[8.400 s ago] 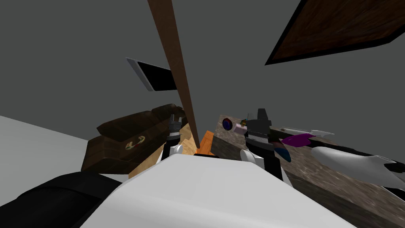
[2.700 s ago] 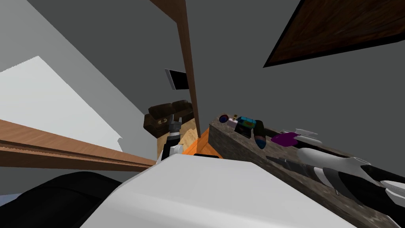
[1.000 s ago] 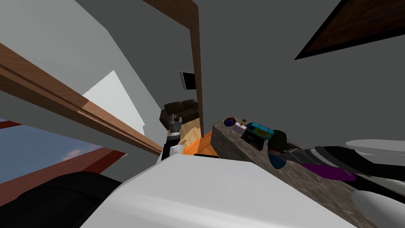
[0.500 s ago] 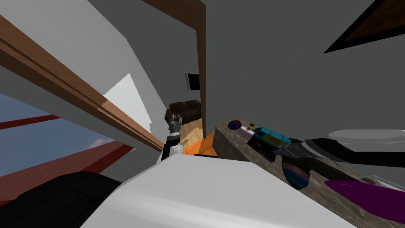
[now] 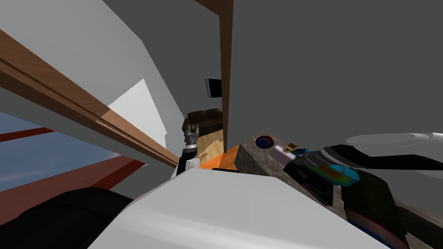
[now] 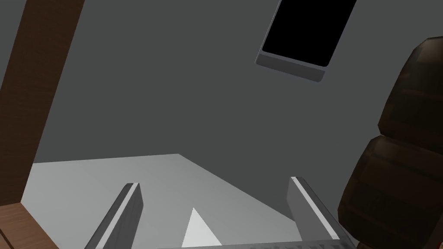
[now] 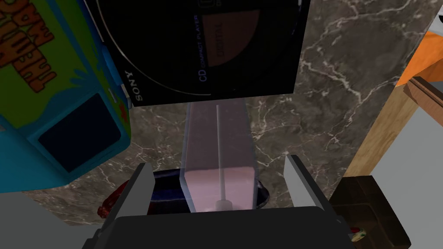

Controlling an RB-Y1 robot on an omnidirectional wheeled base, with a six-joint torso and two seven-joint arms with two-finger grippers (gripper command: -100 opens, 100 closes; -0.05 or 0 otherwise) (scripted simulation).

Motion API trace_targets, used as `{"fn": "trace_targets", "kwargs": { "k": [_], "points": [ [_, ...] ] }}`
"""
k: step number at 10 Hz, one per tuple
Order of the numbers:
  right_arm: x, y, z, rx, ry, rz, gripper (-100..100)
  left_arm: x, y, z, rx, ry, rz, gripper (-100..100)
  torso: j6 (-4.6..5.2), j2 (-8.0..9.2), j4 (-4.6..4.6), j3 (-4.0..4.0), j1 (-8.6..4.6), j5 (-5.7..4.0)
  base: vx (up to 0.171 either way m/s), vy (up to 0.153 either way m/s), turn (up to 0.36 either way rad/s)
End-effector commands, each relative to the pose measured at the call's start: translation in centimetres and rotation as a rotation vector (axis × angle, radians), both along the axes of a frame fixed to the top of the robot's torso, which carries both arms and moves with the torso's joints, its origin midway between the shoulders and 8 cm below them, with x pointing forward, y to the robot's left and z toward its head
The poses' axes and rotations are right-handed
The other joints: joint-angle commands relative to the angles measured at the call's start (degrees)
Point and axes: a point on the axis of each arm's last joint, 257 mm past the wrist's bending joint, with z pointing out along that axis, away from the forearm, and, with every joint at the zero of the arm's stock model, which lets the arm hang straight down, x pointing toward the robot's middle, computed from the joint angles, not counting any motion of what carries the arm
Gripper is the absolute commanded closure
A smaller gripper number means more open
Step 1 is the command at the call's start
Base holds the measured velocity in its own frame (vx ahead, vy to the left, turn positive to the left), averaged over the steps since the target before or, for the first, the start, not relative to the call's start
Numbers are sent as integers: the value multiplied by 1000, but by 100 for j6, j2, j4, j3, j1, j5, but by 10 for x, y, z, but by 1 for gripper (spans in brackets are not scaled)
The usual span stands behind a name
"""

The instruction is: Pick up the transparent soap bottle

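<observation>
The transparent soap bottle (image 7: 218, 160), pinkish with a thin tube inside, stands on the marble countertop (image 7: 337, 95). It sits between the fingers of my right gripper (image 7: 220, 190), which is open; gaps show on both sides of the bottle. In the head view the bottle (image 5: 280, 153) has a gold cap and stands at the tip of my right arm, which reaches in from the right. My left gripper (image 5: 191, 129) hangs open past the counter's end, holding nothing.
A black CD player (image 7: 203, 47) lies just by the bottle's base. A teal and green van-shaped box (image 7: 47, 95) stands beside it. A dark blue bowl (image 7: 164, 194) sits beyond the bottle. A brown door frame (image 5: 226, 78) rises by the counter's end.
My head view has swung, sliding the counter to the lower right. My right arm has moved along the counter, over the CD player, until its gripper straddles the bottle. The left arm has not moved.
</observation>
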Motion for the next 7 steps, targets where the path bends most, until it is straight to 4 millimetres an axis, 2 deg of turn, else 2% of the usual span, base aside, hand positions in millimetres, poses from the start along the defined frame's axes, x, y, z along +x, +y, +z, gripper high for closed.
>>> {"fn": "trace_targets", "kwargs": {
  "k": [1,4,7],
  "points": [
    [-1,-3,-3,-2,2,-47,-100,0,0,0,0,0,0,0,0,0,0,0,0,0,-70,-70,267],
    [-2,-5,-5,-2,4,-97,-100,0,0,0,0,0,0,0,-4,74,17,42,-38,-9,-142,-80,252],
    [-3,-10,-10,-7,3,-177,-100,0,0,0,0,0,0,0,5,62,17,38,-28,-7,-125,-60,253]
  ]
}}
